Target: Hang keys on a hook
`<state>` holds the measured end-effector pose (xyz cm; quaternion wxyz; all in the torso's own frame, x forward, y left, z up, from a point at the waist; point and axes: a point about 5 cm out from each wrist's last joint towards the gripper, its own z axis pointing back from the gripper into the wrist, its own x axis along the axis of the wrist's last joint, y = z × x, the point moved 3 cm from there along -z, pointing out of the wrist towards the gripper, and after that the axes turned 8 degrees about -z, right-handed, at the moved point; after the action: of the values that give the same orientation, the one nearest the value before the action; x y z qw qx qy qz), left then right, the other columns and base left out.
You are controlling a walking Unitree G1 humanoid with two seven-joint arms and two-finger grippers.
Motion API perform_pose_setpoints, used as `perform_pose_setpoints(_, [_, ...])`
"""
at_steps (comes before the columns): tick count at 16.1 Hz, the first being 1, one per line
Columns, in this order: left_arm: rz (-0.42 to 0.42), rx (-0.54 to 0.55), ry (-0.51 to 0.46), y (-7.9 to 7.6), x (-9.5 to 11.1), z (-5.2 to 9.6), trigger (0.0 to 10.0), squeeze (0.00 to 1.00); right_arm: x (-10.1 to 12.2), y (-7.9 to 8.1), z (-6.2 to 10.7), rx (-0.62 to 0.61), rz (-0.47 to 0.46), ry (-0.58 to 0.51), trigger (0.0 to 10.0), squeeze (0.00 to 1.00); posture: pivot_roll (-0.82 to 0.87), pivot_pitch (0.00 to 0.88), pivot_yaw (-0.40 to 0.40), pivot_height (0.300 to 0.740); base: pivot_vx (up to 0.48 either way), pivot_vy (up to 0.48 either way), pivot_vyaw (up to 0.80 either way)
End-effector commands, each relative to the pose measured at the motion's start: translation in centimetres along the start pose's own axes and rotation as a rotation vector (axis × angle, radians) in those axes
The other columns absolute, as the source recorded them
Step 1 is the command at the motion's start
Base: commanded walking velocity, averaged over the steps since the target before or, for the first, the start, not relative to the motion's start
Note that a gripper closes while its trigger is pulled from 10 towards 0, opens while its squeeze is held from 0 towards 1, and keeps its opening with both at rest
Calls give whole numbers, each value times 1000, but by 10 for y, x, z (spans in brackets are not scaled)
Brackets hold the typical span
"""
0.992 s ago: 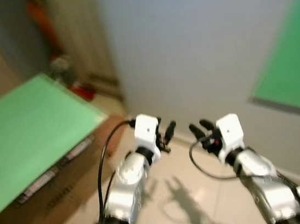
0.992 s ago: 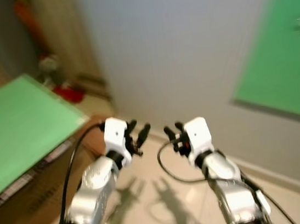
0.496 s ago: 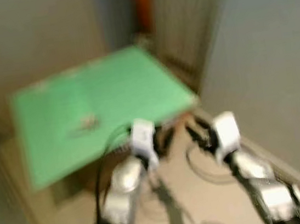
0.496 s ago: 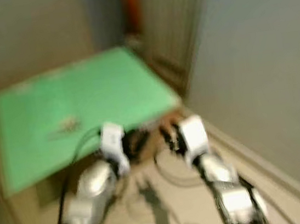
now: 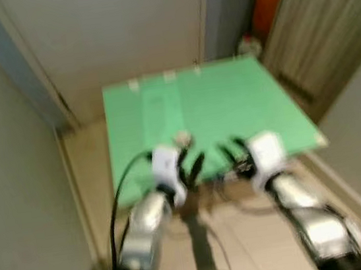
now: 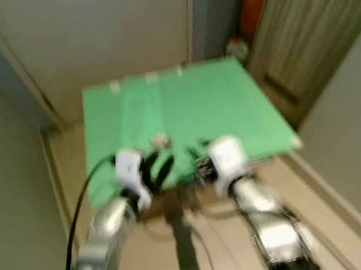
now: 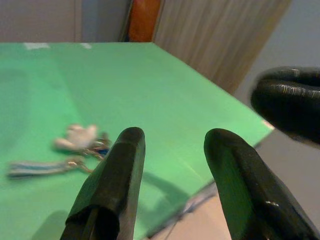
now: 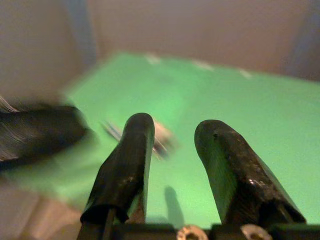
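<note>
Keys (image 7: 75,145), one bunch on one green tabletop (image 5: 228,95), left hand (image 5: 190,167) and right hand (image 5: 231,156) both released, empty

Green tabletop (image 5: 229,102), bunch of keys (image 7: 75,145) lying on it

a home hallway corner; pale door (image 5: 108,38), tiled floor (image 5: 246,233), green-topped table (image 5: 229,102).
</note>
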<state>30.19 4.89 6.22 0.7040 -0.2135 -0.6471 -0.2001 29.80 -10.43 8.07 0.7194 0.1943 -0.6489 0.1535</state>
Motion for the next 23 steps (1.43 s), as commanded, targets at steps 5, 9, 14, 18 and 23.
perform_pose_setpoints(5, [5, -42, -23, -14, 7, -8, 10000, 0, -12, -17, 7, -78, 42, 67, 10000, 0, -107, 99, 12, 740, 384, 0, 160])
perform_pose_setpoints(9, [3, -14, -18, -11, 8, -10, 10000, 0, -13, -7, 7, 36, 95, 82, 10000, 1000, -106, 96, 7, 740, 0, 0, 0])
perform_pose_setpoints(14, [-28, 49, 43, -4, -3, -8, 10000, 0, -36, 2, 4, 164, 332, 232, 10000, 1000, -97, 109, -9, 740, 0, 0, 0])
perform_pose_setpoints(18, [-62, 67, 104, -7, -18, 1, 10000, 0, -58, -10, 2, 105, 415, 344, 10000, 1000, -80, 153, -38, 740, 0, 0, 0])
perform_pose_setpoints(23, [-55, 46, 103, -16, -18, 5, 10000, 0, -39, -58, -6, -260, 63, 236, 10000, 0, -69, 192, -53, 740, 0, 0, 0])
